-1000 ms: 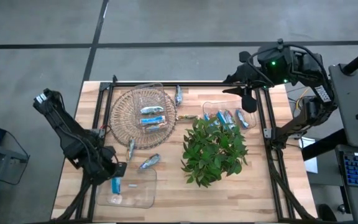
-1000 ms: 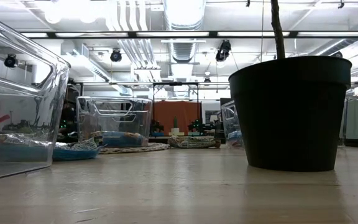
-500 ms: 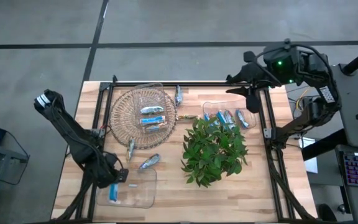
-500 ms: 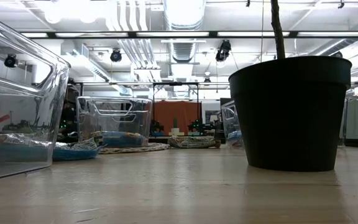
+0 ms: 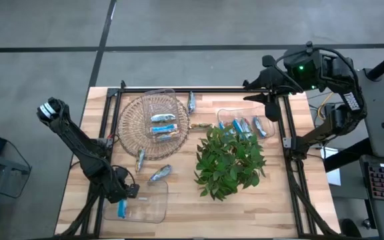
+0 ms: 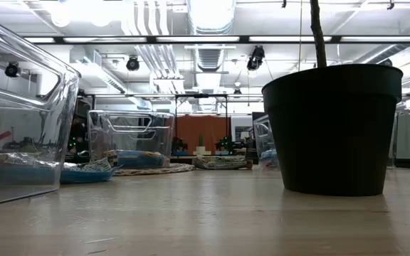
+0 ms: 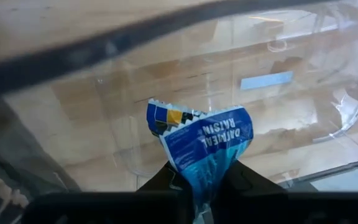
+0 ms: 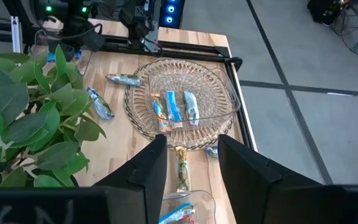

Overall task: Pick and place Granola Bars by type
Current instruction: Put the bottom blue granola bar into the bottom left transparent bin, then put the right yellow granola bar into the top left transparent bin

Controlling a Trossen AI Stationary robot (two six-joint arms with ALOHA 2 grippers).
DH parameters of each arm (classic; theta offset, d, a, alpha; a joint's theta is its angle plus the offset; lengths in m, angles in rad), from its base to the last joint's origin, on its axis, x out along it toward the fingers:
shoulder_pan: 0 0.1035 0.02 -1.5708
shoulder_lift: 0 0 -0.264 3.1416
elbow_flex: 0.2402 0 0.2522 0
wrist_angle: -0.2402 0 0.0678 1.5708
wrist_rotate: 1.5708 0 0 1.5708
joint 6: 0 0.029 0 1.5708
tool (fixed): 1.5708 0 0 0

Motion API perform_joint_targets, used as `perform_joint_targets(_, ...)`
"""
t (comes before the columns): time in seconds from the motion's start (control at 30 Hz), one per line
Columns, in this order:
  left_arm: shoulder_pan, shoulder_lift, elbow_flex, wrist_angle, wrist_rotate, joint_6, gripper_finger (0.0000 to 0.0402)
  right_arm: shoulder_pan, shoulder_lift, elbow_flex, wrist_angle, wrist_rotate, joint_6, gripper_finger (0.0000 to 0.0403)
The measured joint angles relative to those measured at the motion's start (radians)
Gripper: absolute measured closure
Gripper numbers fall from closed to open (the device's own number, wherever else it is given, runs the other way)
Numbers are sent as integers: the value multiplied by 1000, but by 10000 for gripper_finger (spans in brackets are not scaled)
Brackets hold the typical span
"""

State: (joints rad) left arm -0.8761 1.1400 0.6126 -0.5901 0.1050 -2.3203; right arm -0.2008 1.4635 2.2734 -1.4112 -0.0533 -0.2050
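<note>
My left gripper (image 5: pixel 123 197) is shut on a blue oatmeal-raisin bar (image 7: pixel 202 139) over the near-left clear container (image 5: pixel 153 208). More bars lie in the clear bin on the round woven tray (image 5: pixel 162 124). Several blue ones fill the far-right clear container (image 5: pixel 245 125). Loose bars rest flat on the table by the far edge (image 5: pixel 191 101), beside the tray (image 5: pixel 140 159) and near the left container (image 5: pixel 160 173). My right gripper (image 8: pixel 188 163) is open, high above the table's far right corner (image 5: pixel 268 108), touching nothing. My left gripper (image 7: pixel 197 180) pinches the blue bar by one crimped end (image 7: pixel 194 169) between its two fingers. The bar sticks out forward past the fingertips, with its other end (image 7: pixel 166 117) free inside the container's outline. Whether it touches the container's floor, I cannot tell.
A leafy green plant (image 5: pixel 231 160) in a black pot (image 6: pixel 333 128) stands right of centre, partly overhanging the far-right container. A black frame rail (image 5: pixel 199 89) runs along the table's far edge and down both sides. Bare wood lies near the front edge (image 5: pixel 245 213).
My left gripper has moved toward the table's near edge, carrying the blue bar further over the near-left container, and has stayed shut. The right arm has shifted slightly toward the table's right.
</note>
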Motion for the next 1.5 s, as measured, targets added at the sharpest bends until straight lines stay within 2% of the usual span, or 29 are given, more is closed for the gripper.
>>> perform_joint_targets(0.3, 0, 0, 3, -3, -3, -11, 335, 0, 6, 0, -56, -2, 13, 239)
perform_joint_targets(0.5, 0, -3, 14, -4, -33, 15, 283, 0, -2, -6, -59, -2, 14, 232)
perform_joint_targets(0.7, 1, -14, 61, -17, -145, 71, 229, 0, -37, -8, -45, -8, 8, 237)
perform_joint_targets(0.87, 0, -17, 119, -48, -283, 181, 215, 0, -119, -56, -22, -46, 36, 245)
perform_joint_targets(1.1, 0, -18, 193, -48, -450, 275, 214, 0, -313, -267, 83, -60, 103, 254)
perform_joint_targets(1.23, 0, -19, 236, -48, -552, 336, 214, 0, -442, -451, 176, -60, 164, 253)
perform_joint_targets(1.5, 9, -20, 298, -69, -843, 445, 214, 0, -691, -836, 421, -60, 287, 245)
